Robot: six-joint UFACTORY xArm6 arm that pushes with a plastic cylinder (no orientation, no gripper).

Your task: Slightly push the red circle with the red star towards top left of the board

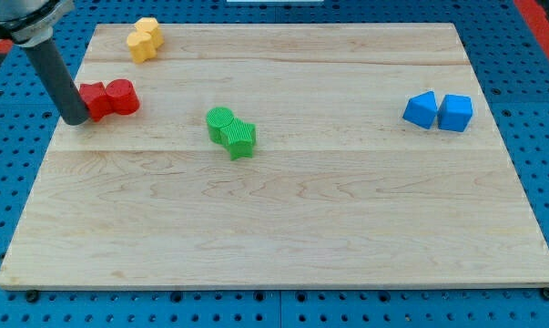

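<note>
**Tip at red pair, left edge**

No jaws on this rig, just my tip (76,119), touching the red star (95,100) on its left. Red circle (122,96) touches the star's right. Both sit on the worktop (283,219) upper left, below the yellow blocks (146,39). Green blocks (231,131) centre, blue blocks (438,111) right.

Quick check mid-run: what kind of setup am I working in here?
Likely a lab tabletop rig for block pushing: a wooden board lies on a blue perforated base, with small coloured blocks on it, such as the red pair, which my tip seems to touch from the view's left.
</note>
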